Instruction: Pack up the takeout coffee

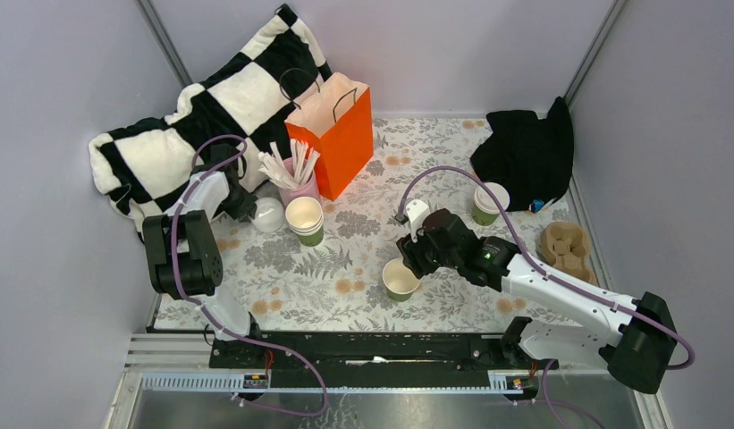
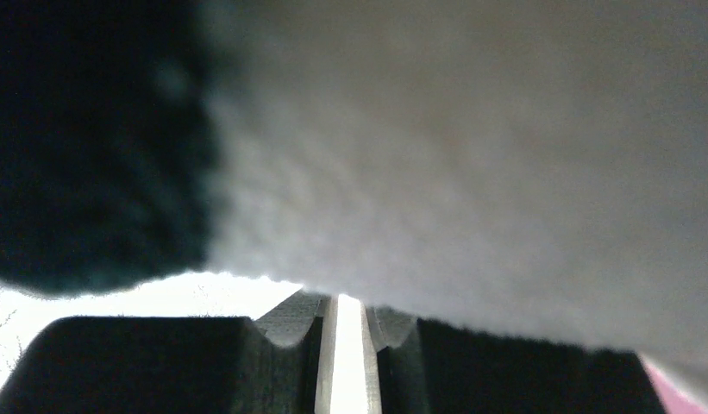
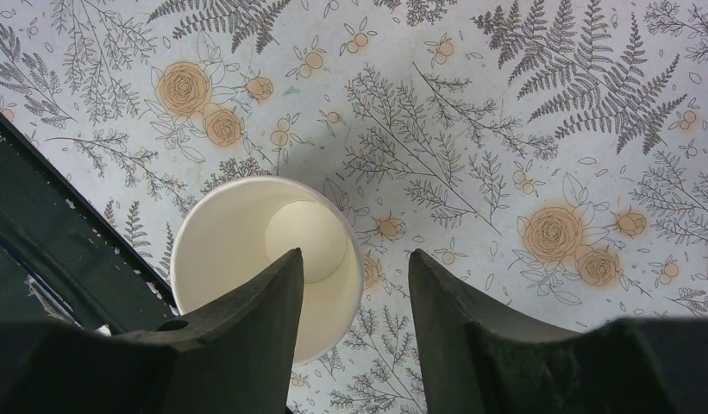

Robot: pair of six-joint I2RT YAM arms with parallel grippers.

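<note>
Fingers [image 3: 247, 345] of the right gripper [image 3: 354, 276] are standing apart, straddling the rim of an open green cup [image 3: 229, 250]. One is hanging over its beige inside, the other just outside the wall. A lidded green cup [image 1: 491, 202] is sitting well beyond them, by a black cloth [image 1: 524, 152]. The left gripper [image 1: 238, 202] is hanging close against a checkered pillow [image 1: 211, 116], with a white lid [image 1: 269, 215] just beside it. Its fingers [image 2: 281, 323] are showing only a thin bright slit between them, and I cannot tell whether they are clamping anything.

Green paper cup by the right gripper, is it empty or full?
Empty. The right wrist view looks straight down into the lidless green paper cup and shows its bare beige floor, with no liquid inside.
</note>
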